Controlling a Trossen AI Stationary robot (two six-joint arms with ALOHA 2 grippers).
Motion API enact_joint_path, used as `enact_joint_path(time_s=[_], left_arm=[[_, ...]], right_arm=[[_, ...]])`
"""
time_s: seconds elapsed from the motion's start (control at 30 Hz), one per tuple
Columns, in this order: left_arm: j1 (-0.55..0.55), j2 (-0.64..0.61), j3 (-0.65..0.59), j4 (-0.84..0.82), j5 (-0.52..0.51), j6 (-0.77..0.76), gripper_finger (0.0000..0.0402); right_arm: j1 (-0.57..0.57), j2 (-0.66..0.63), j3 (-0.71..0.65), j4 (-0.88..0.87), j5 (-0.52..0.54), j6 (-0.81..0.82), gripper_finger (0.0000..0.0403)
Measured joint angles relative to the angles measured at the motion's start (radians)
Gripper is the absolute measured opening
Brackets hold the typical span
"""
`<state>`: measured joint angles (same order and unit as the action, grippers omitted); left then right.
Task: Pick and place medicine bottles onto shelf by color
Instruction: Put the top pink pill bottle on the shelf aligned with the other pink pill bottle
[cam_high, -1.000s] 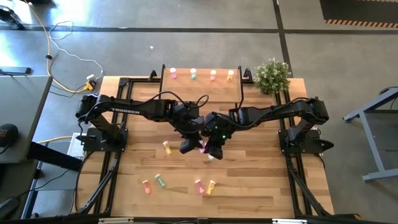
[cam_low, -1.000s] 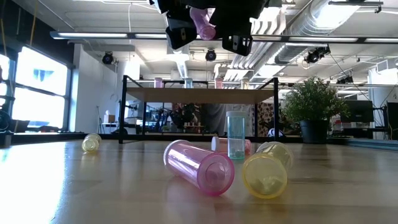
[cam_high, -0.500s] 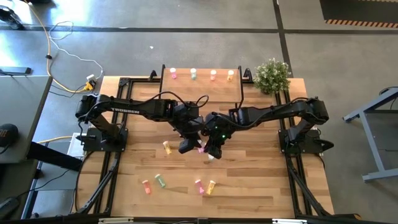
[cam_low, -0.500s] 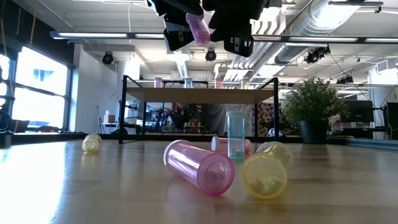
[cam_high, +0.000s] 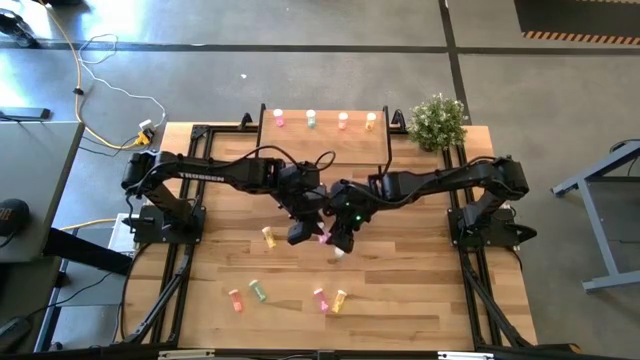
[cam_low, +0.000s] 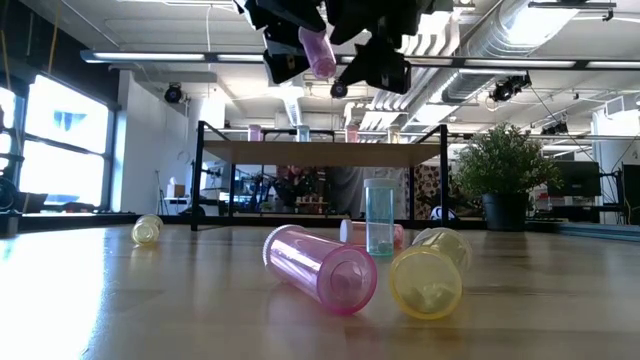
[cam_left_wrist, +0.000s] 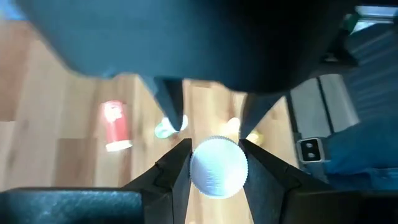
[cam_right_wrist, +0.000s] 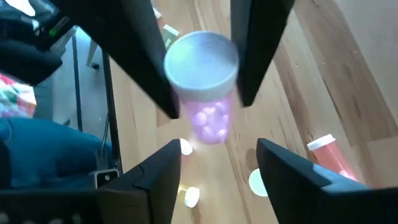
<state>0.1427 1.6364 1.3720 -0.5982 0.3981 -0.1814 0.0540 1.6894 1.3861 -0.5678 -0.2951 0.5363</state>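
A pink medicine bottle (cam_right_wrist: 208, 115) with a pale ribbed cap (cam_left_wrist: 217, 167) hangs high over the table's middle, with my left gripper (cam_high: 304, 232) shut on it. My right gripper (cam_high: 341, 240) faces it from the right, fingers open on either side of the bottle without touching it. In the low view the bottle (cam_low: 318, 50) shows tilted between both grippers. The shelf (cam_high: 325, 140) stands at the table's far edge with a pink, a green, a red-orange and a yellow bottle upright on it. Several more bottles lie on the tabletop. My left gripper pinches the pink bottle between its two fingers (cam_right_wrist: 252, 68) at the cap end (cam_right_wrist: 200, 59). The fingers slant down from the table's left and lie along the bottle. The cap faces back toward the wrist, and the pink body points past the fingertips. The bottle is tilted, lifted clear of the table.
A yellow bottle (cam_high: 268, 237) lies left of the grippers. Red-orange (cam_high: 236, 299), green (cam_high: 258, 290), pink (cam_high: 321, 299) and yellow (cam_high: 340, 300) bottles lie nearer the front edge. A potted plant (cam_high: 438, 120) stands at the far right corner.
My right gripper has opened and let go of the pink bottle, rolling a little at the wrist. The bottle stays up in my left gripper, tipped slightly from a second ago.
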Motion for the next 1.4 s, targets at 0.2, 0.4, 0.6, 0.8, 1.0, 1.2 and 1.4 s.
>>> enact_joint_path(time_s=[0.2, 0.4, 0.6, 0.8, 1.0, 1.2, 1.4], left_arm=[[0.042, -0.005, 0.000, -0.064, -0.031, 0.042, 0.0113], [0.079, -0.032, 0.000, -0.080, -0.043, 0.090, 0.0113], [0.121, -0.057, 0.001, -0.095, -0.077, 0.121, 0.0113], [0.167, -0.082, 0.000, -0.140, -0.112, 0.178, 0.0113], [0.216, -0.120, 0.000, -0.156, -0.144, 0.237, 0.0113], [0.279, -0.171, 0.000, -0.169, -0.145, 0.258, 0.0113], [0.340, -0.228, 0.000, -0.213, -0.238, 0.291, 0.0113]], right_arm=[[-0.003, -0.032, 0.000, -0.009, 0.019, 0.036, 0.0206], [0.003, -0.070, 0.000, -0.015, 0.094, 0.051, 0.0206], [0.003, -0.139, 0.000, -0.015, 0.174, 0.095, 0.0206], [0.003, -0.207, 0.000, -0.012, 0.279, 0.096, 0.0206], [-0.014, -0.277, 0.000, -0.014, 0.421, 0.094, 0.0206], [-0.050, -0.336, 0.000, -0.014, 0.511, 0.089, 0.0206], [-0.104, -0.387, 0.000, -0.019, 0.559, 0.064, 0.0206]])
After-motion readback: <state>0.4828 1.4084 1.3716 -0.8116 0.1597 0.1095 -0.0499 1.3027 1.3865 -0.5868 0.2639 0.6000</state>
